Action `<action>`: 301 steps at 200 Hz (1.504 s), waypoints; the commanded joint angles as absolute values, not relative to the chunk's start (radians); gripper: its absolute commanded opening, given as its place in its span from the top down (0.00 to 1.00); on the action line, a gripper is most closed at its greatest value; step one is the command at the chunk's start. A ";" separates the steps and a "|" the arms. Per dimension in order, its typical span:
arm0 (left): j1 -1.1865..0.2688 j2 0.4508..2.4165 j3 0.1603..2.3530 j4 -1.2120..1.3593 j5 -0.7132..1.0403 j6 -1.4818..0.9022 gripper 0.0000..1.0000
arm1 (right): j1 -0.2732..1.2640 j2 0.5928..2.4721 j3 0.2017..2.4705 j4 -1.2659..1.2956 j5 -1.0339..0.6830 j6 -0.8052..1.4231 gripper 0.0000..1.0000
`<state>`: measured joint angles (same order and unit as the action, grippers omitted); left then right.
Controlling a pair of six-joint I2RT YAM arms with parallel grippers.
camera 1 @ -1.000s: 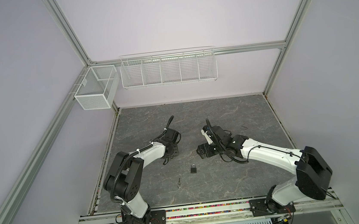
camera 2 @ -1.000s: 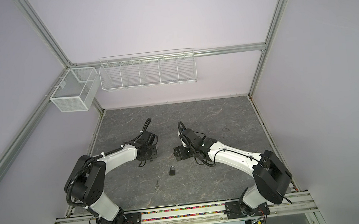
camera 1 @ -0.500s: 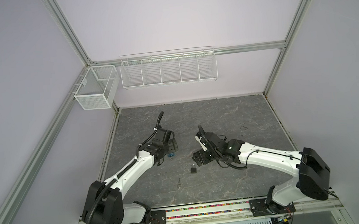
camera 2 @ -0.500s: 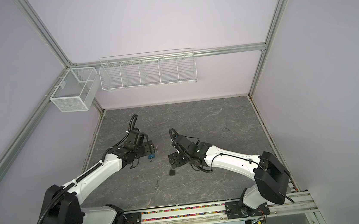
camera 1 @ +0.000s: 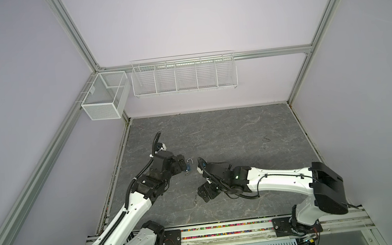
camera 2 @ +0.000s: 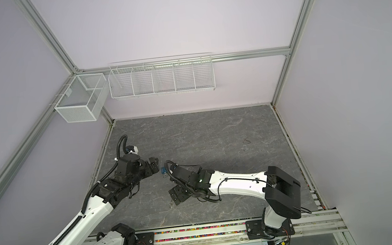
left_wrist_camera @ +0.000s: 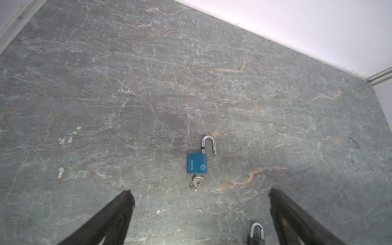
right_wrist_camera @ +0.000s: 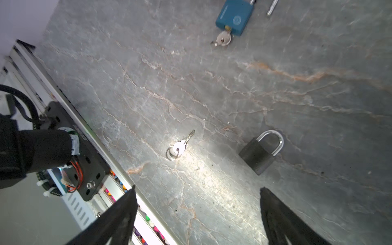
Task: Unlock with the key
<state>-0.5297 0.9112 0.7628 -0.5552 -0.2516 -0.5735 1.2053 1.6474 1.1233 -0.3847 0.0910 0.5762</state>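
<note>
Left of centre in both top views, the left arm (camera 1: pixel 136 202) (camera 2: pixel 95 206) reaches from the near rail up and rightward across the grey tabletop (camera 1: pixel 228 134), with its wrist raised and tilted downward. The left jaws stand wide open and grip nothing, their tips well above the table and some way off from the blue padlock (camera 1: pixel 189 168). Lower centre: the right arm (camera 1: pixel 276 181) extends leftward from its base at lower right, wrist pitched downward. The right jaws are likewise spread wide and hold nothing.

Left wrist view: the blue padlock (left_wrist_camera: pixel 196 163) lies flat ahead of the open left jaws, in line with the gap between them and touching neither. Its shackle is sprung free on one side, and a key (left_wrist_camera: pixel 197 182) sits in its keyway.

Right wrist view: a loose key (right_wrist_camera: pixel 180 145) on a split ring and a black padlock (right_wrist_camera: pixel 259 153) with closed shackle lie ahead of the right jaws, apart from them. The blue padlock (right_wrist_camera: pixel 234 18) lies farther off.
</note>
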 commanded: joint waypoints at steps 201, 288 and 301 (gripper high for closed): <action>-0.522 0.686 0.721 -0.692 -0.386 -0.686 0.01 | 1.296 1.990 1.327 -0.410 0.201 0.530 0.19; -0.522 0.637 0.716 -0.719 -0.407 -0.707 0.01 | 1.322 2.050 1.384 -0.501 0.312 0.515 0.24; -0.522 0.640 0.718 -0.723 -0.406 -0.709 0.01 | 1.330 2.056 1.399 -0.535 0.345 0.507 0.24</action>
<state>-0.5243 0.6441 0.7300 -0.6937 -0.3962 -0.6884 1.3098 2.0315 1.3678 -0.4473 0.2634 0.5243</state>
